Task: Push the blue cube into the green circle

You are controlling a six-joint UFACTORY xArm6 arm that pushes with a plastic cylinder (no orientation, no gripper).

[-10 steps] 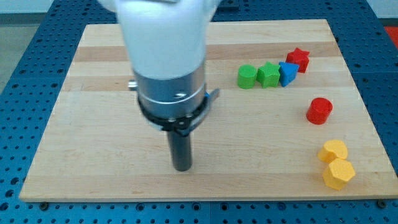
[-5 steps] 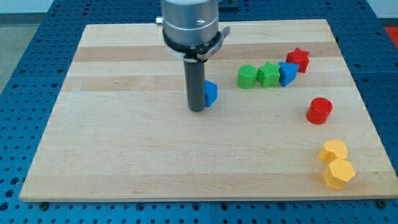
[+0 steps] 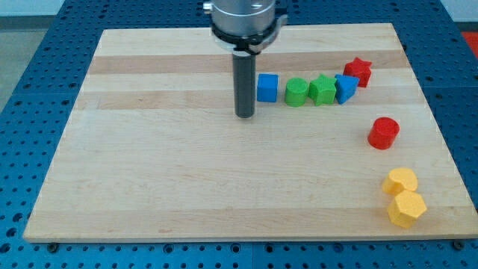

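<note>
The blue cube sits on the wooden board, close to the left side of the green circle, with a thin gap or light contact between them; I cannot tell which. My tip rests on the board just left of and slightly below the blue cube, a small gap apart. The rod rises from the tip to the arm's metal collar at the view's top.
Right of the green circle, in a row: a green star-like block, a blue block, a red star. A red cylinder lies at right. Two yellow blocks sit at bottom right. The board is ringed by blue pegboard.
The arm moved from the board's lower middle up to the blue cube, which has gone right and up to sit beside the green circle. The tip has moved a little right.
</note>
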